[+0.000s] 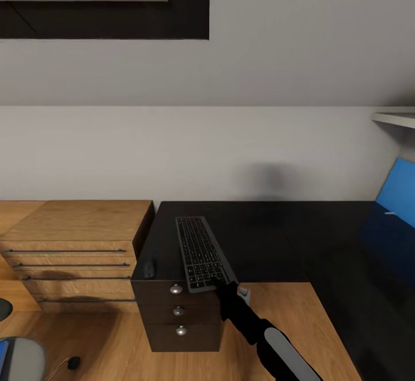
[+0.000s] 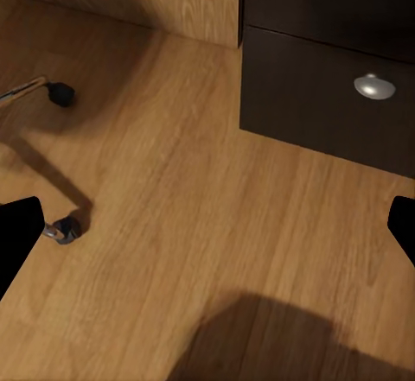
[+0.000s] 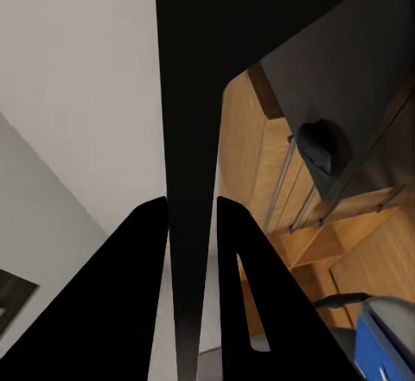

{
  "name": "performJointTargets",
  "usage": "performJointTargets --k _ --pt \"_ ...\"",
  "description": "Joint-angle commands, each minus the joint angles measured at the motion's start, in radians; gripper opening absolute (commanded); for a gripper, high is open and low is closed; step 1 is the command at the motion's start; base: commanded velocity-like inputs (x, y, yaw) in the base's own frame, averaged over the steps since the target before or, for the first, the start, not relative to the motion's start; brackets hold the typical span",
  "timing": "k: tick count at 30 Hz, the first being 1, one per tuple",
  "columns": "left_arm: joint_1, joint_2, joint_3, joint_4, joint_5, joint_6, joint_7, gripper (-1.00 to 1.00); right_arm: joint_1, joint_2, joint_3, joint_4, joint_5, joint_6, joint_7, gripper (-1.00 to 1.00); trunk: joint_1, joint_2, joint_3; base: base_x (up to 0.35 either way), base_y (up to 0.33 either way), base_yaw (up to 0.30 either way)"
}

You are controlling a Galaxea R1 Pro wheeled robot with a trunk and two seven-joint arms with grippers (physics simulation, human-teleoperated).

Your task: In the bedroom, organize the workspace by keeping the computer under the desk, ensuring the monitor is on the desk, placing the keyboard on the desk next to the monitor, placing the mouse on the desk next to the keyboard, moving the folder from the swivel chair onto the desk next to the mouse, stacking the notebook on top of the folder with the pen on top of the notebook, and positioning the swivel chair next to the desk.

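1. Head view: right claw (image 1: 222, 282) is pinching the near end of the keyboard (image 1: 200, 252), which is held above the desk (image 1: 276, 237) and runs away from the claw. A small dark mouse (image 1: 149, 268) sits left of it.
2. Left wrist: left claw is spread wide over wood floor (image 2: 190, 225), drawer knob (image 2: 374, 86) ahead.
3. Right wrist: fingers (image 3: 138, 295) clamp the keyboard's (image 3: 192, 139) thin edge; the mouse (image 3: 322, 146) lies off to one side.

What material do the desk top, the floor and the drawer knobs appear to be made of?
The desk top looks like glossy black laminate or lacquer: it dimly mirrors the blue panel. The floor looks like light wood planks, with visible grain and seams. The drawer knobs look like brushed or polished metal, silver with a highlight. Being rendered, none is certain.
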Motion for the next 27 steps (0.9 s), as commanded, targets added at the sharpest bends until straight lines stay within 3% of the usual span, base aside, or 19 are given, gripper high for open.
performJointTargets --k 1,24,27 --pt "-0.001 0.001 -0.006 0.0 0.01 -0.006 0.007 1.0 -0.001 0.0 0.002 0.001 -0.011 0.001 0.005 -1.0 0.004 -0.008 -0.004 0.0 0.0 0.0" --pt "-0.001 0.001 -0.007 0.001 0.009 -0.005 0.007 1.0 -0.001 -0.001 0.003 0.002 -0.009 0.0 0.002 -1.0 0.092 -0.169 -0.076 0.0 0.0 0.0" --pt "-0.001 0.001 -0.008 0.002 0.009 -0.004 0.005 1.0 -0.001 -0.002 0.002 0.002 -0.009 0.0 0.001 -1.0 0.092 -0.169 -0.076 0.0 0.0 0.0"
